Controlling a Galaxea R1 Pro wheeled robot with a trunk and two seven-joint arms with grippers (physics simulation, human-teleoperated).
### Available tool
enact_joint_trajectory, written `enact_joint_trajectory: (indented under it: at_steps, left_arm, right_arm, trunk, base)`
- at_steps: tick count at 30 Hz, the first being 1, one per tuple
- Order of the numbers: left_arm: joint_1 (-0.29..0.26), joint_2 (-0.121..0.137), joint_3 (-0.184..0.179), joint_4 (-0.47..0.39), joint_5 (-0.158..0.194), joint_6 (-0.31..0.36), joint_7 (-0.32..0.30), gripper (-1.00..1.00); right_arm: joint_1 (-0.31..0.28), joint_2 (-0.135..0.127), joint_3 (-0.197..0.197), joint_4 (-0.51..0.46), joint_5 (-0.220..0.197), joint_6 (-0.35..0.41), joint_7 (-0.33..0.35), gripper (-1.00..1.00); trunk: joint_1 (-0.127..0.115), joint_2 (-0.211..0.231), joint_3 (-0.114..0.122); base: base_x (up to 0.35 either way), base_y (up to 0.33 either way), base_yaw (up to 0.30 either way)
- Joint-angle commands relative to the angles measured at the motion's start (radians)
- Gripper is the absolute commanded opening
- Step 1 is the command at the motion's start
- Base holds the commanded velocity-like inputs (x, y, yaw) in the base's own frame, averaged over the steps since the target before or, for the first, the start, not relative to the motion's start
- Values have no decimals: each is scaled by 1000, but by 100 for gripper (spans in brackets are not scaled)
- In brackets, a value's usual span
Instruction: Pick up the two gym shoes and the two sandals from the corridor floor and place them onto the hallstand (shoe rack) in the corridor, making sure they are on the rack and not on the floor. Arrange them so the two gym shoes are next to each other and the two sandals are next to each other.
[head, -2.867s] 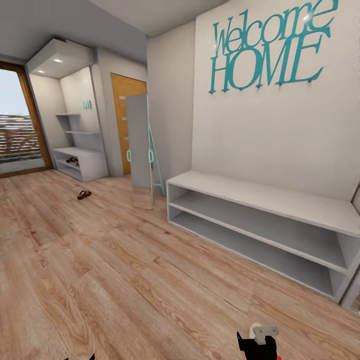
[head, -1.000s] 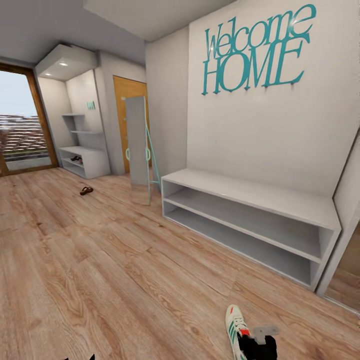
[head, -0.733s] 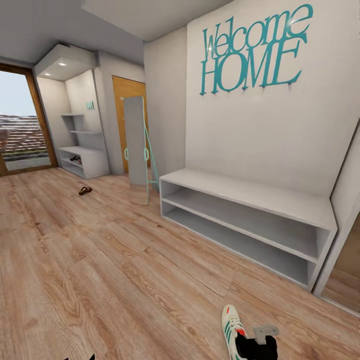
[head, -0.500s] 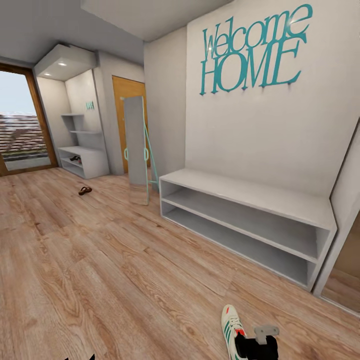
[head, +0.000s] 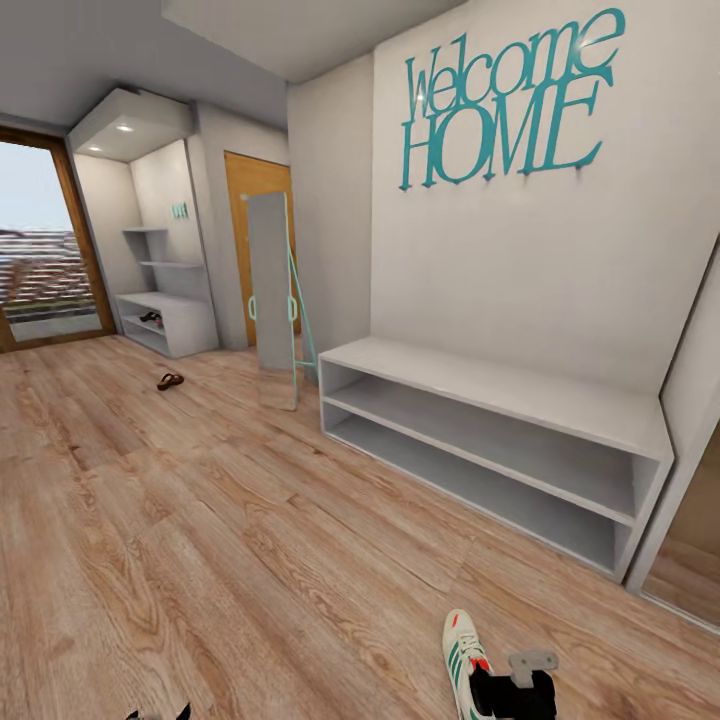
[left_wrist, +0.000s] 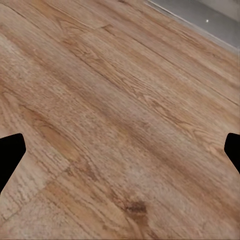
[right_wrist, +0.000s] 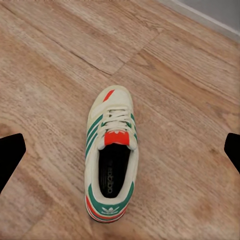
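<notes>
One gym shoe, cream-white with green stripes, lies on the corridor floor at the bottom of the head view. My right gripper hovers high above it. In the right wrist view the gym shoe lies flat between the wide-open fingers of the right gripper, untouched. A dark sandal lies on the floor far off at the left. Behind it stands the hallstand, with a small dark thing in a shelf slot, too small to name. My left gripper hangs open over bare planks.
A long white two-shelf bench stands against the right wall under teal "Welcome HOME" lettering. A standing mirror leans by the wall corner, with a wooden door behind it. A glass door closes the far left.
The view has shifted since 2.9 s ago, bringing the gym shoe into sight under my right gripper. Over the last half second my left gripper edges slightly up into view.
</notes>
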Motion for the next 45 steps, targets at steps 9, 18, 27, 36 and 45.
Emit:
enact_joint_trajectory:
  at_steps: [9, 18, 27, 36, 45]
  left_arm:
    - [-19, 3, -3, -7, -3, 12, -5, 100]
    - [-198, 12, -5, -7, -15, 62, 4, 100]
    - [-323, 10, -9, -9, -27, 222, 48, 100]
    - [-442, -6, -95, -7, -137, 294, 144, 100]
    - [-473, -40, -160, -8, -180, 365, 208, 100]
  right_arm:
    - [-1, 2, -4, -16, 2, -2, -5, 100]
    - [-1, 5, -5, -214, 1, 66, -46, 100]
    - [-2, 8, -4, -396, -3, 356, -106, 100]
    - [-9, 24, -4, -544, -5, 549, -117, 100]
    - [-10, 46, -4, -573, -17, 577, -118, 100]
  trunk:
    - [0, 0, -1]
    - [0, 0, -1]
    - [0, 0, -1]
    - [0, 0, -1]
    - [0, 0, -1]
  base:
    - [0, 0, 0]
    - [0, 0, 0]
    - [0, 0, 0]
    - [0, 0, 0]
    - [0, 0, 0]
